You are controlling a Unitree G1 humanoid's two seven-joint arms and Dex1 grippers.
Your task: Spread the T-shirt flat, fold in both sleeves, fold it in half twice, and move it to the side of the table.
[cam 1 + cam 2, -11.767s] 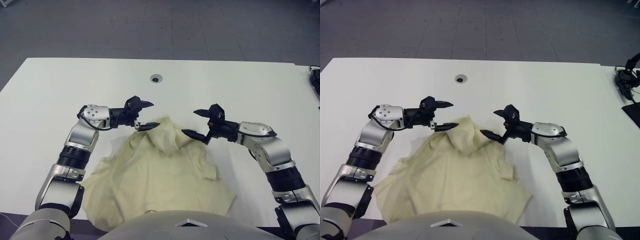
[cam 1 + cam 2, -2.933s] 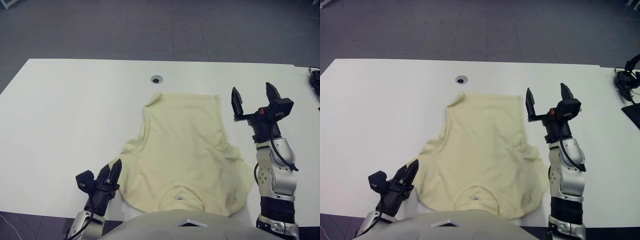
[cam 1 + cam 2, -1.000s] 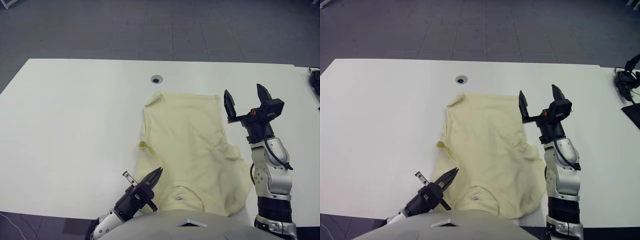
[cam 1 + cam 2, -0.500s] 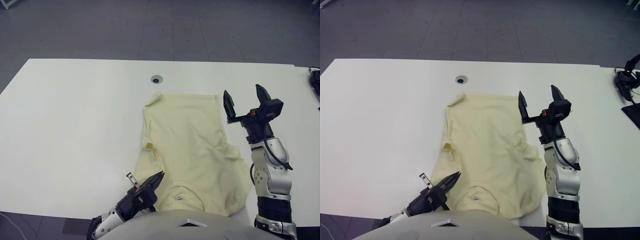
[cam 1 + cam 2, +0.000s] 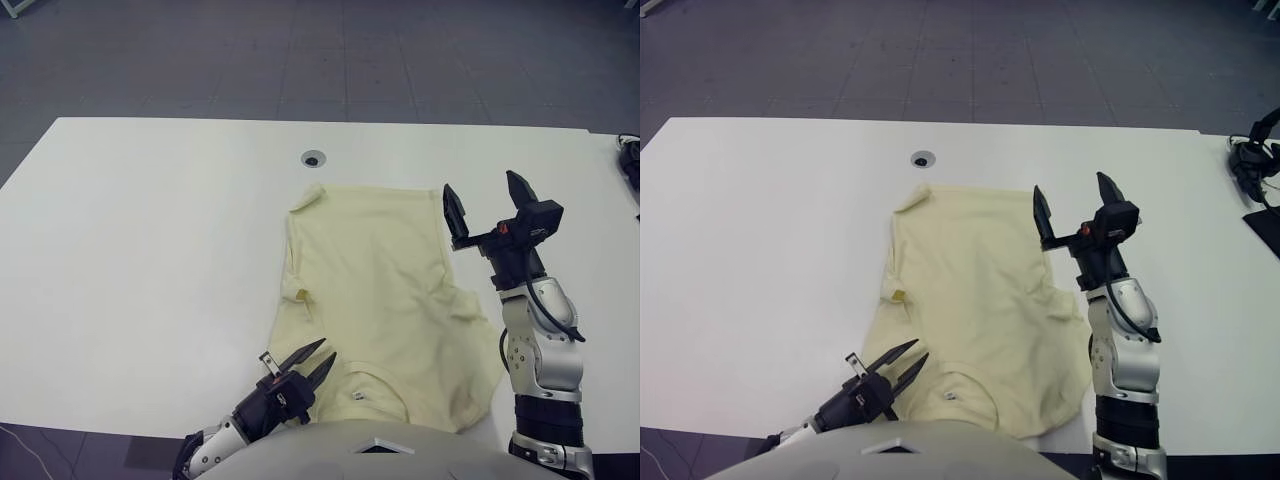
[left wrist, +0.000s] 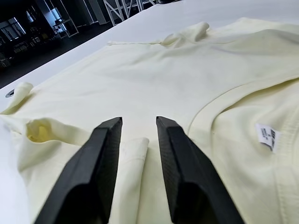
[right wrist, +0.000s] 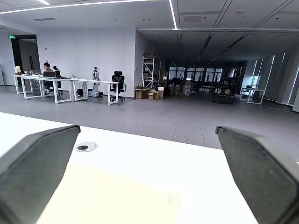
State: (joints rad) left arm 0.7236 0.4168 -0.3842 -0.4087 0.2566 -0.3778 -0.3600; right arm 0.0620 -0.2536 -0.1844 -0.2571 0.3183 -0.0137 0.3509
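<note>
T-shirt (image 5: 385,290): pale yellow, lying on the white table (image 5: 150,250) at centre and toward the near edge. The collar (image 5: 362,385) faces the robot and carries a small label (image 6: 265,136); the hem lies on the far side, just short of the round cable hole (image 5: 313,158).

Condition of cloth: the body lies mostly flat. The far left hem corner (image 5: 308,197) is turned over. The left sleeve is folded in over the body, leaving a near-straight left edge with a small rolled tuck (image 5: 300,293). The right sleeve (image 5: 482,335) lies spread out to the side, not folded.

Left gripper (image 5: 330,348): low at the near edge of the table, over the shirt's near left part, just beside the collar. Its fingers are parted by a narrow gap. The left wrist view shows a folded strip of fabric (image 6: 133,154) lying below and between them, with no cloth pinched. Whether the fingertips touch the fabric cannot be determined.

Right gripper (image 5: 480,185): raised on an upright forearm, above the table at the shirt's right edge and near the far right hem corner. Its fingers are spread wide and hold nothing. The right wrist view shows the hem edge and the cable hole below it.
</note>
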